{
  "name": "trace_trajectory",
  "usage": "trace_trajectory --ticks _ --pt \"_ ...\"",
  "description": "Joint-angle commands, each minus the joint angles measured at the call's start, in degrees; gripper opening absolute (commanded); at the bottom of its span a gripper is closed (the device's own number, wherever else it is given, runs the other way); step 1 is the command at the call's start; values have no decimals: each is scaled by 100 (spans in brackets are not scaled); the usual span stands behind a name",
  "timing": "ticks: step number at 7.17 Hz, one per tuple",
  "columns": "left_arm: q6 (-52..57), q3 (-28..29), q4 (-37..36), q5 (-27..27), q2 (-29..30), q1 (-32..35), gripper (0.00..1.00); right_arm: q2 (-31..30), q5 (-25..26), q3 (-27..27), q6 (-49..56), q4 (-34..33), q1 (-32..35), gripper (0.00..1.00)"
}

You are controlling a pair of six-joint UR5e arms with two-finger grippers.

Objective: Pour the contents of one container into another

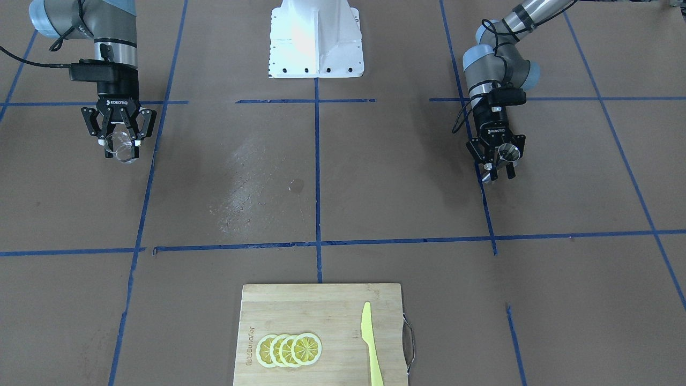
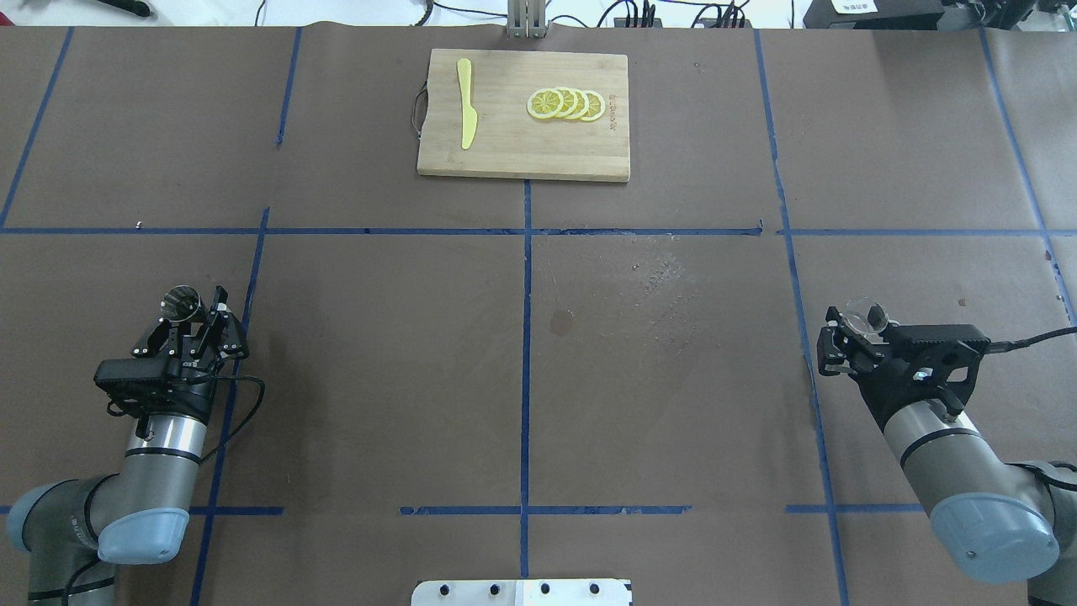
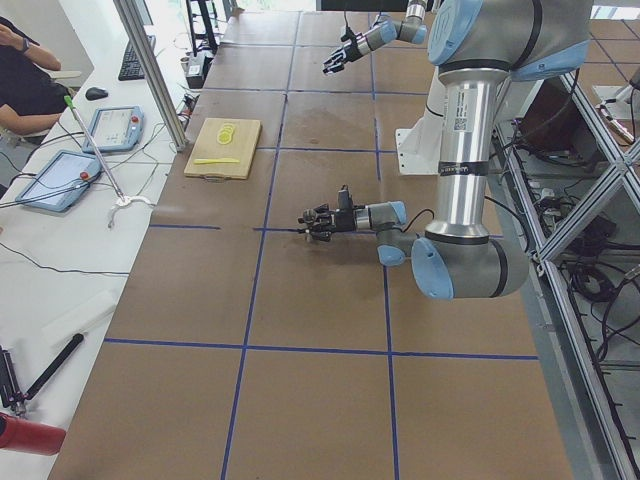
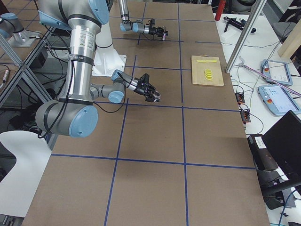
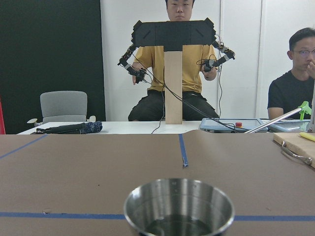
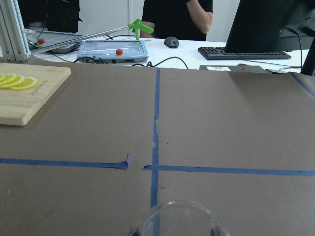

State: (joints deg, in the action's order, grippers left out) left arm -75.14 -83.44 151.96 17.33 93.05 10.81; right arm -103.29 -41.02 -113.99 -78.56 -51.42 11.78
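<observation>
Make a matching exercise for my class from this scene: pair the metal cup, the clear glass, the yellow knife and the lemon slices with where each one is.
Things:
1. metal cup
2. clear glass
3. yellow knife
4. lemon slices

Places:
A. overlapping in a row on the cutting board
B. held in the right gripper
C. lying on the cutting board, at the end with the handle
D. standing on the table between the left gripper's fingers

Pairs: 1-D, 2-B, 3-C, 4-A.
</observation>
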Motion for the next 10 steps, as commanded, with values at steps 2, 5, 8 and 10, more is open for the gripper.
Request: trace_trajectory --ticks 2,5,8,10 --pt "70 -76 52 77 3 0 100 1 -3 0 -2 0 0 0" --pt "70 -182 70 498 -76 0 100 -7 -3 9 -2 0 0 0" --pt "79 -514 70 727 -417 -105 100 -7 -3 18 -2 0 0 0" --pt "122 -830 35 885 -664 -263 100 -7 6 44 -2 0 0 0"
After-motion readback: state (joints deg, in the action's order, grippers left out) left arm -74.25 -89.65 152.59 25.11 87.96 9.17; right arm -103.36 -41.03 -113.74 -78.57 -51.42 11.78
